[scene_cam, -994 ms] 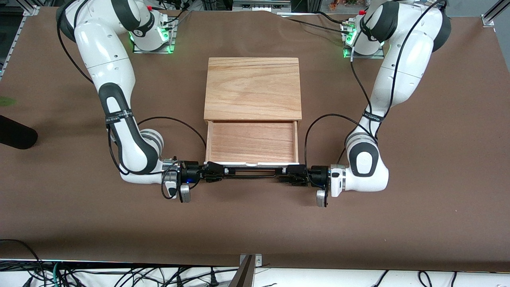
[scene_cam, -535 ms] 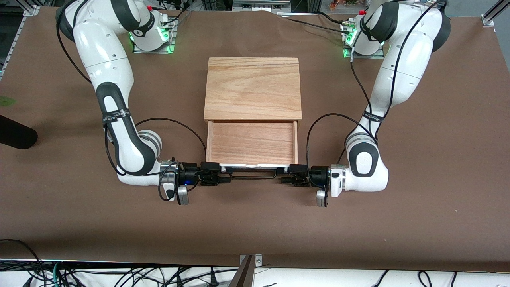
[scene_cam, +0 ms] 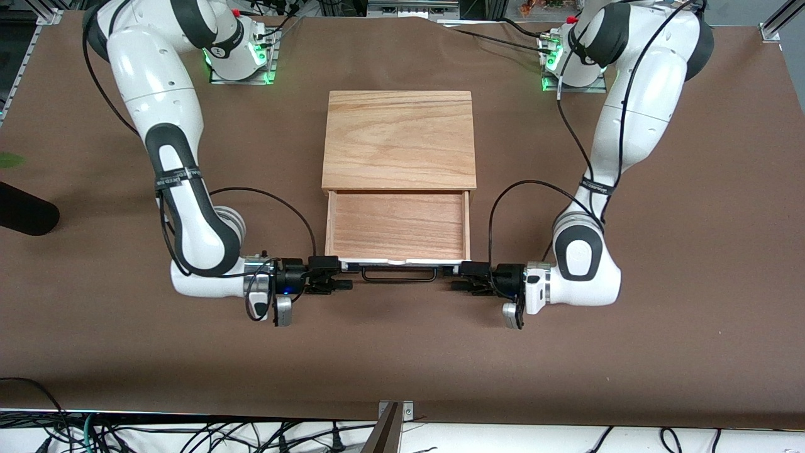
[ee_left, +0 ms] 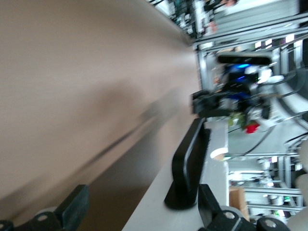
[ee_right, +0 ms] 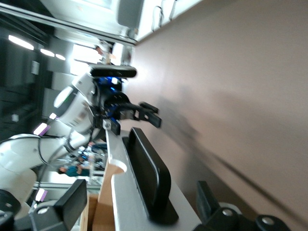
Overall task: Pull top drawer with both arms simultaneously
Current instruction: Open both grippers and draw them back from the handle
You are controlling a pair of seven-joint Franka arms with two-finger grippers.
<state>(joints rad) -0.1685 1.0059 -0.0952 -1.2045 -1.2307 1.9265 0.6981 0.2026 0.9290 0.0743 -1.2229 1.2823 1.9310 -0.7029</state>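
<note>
Front view, cabinet: one light wooden cabinet (scene_cam: pixel 399 138) stands in the middle of the brown table (scene_cam: pixel 692 314), between the two arm bases.
Front view, drawer: one top drawer (scene_cam: pixel 397 226) is pulled out of the cabinet toward the front camera; its wooden inside is bare, and its white front panel (scene_cam: pixel 396 261) is the part nearest to the camera.
Front view, handle: one black bar handle (scene_cam: pixel 399 275) sits on the front panel; both its ends are free.
Front view, arms: two white arms, each bent low in front of the drawer.
Front view, left gripper: the left gripper (scene_cam: pixel 466 277) is beside the handle's end, toward the left arm's end of the table, and apart from the handle.
Front view, right gripper: the right gripper (scene_cam: pixel 333 275) is beside the handle's other end, toward the right arm's end of the table, also apart from it.
Left wrist view, only here: the two fingers (ee_left: pixel 73 208) of the left gripper (ee_left: pixel 139 211) are spread wide; the handle (ee_left: pixel 190 161) stands between them with a gap on each side, nothing is gripped. The right gripper (ee_left: pixel 207 102) shows farther off.
Right wrist view, only here: the fingers (ee_right: pixel 72 204) of the right gripper (ee_right: pixel 139 209) are also spread wide with the handle (ee_right: pixel 149 175) between them, not touched. The left gripper (ee_right: pixel 144 113) shows farther off, its fingers apart.
Count: one cabinet, one open drawer, one handle, two arms, two grippers.
</note>
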